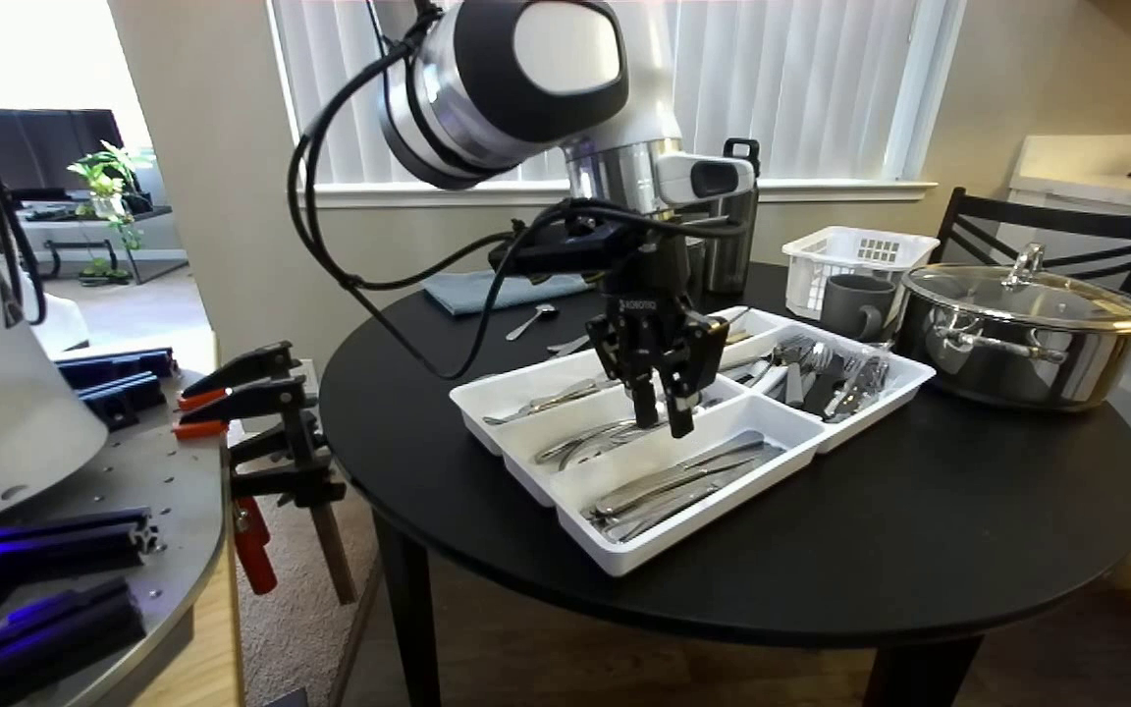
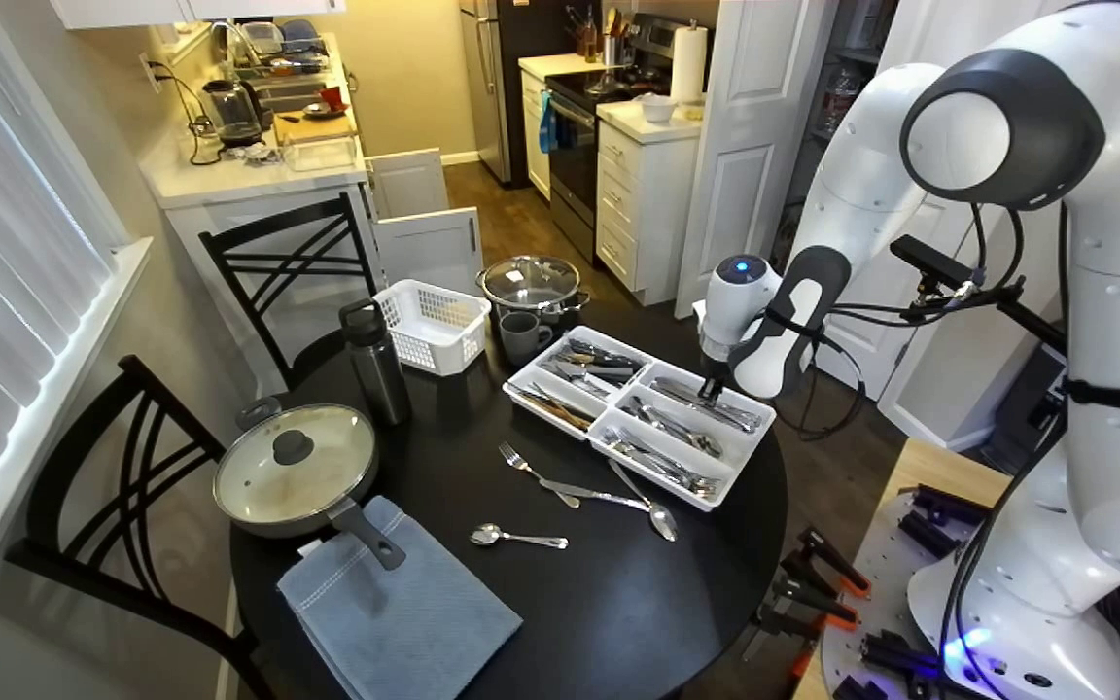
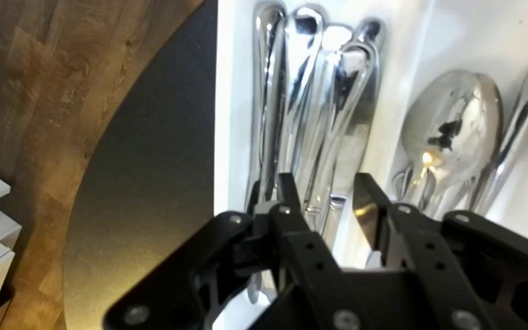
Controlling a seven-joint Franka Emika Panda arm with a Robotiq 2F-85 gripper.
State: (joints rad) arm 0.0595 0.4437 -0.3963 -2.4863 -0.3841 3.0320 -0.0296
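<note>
My gripper (image 1: 664, 425) hangs over the white cutlery tray (image 1: 624, 558), its two black fingers parted by a moderate gap. In the wrist view the gripper (image 3: 324, 178) shows nothing held between its fingertips. Below that gap lie several silver knives (image 3: 312, 114), lengthwise in the tray's outer compartment; the fingers hide part of them. Beside them, past a white divider, are spoons (image 3: 452, 121) in the neighbouring compartment. An exterior view has the gripper (image 2: 711, 392) at the knives' compartment, near the tray edge closest to the arm. Contact with any knife cannot be made out.
A steel pot with glass lid (image 1: 1027, 339), a grey mug (image 2: 521, 337) and a white basket (image 2: 438, 340) stand behind the tray. A bottle (image 2: 377, 365), lidded pan (image 2: 293, 467), blue cloth (image 2: 404, 603) and loose spoon (image 2: 519, 538) share the round black table (image 2: 618, 622).
</note>
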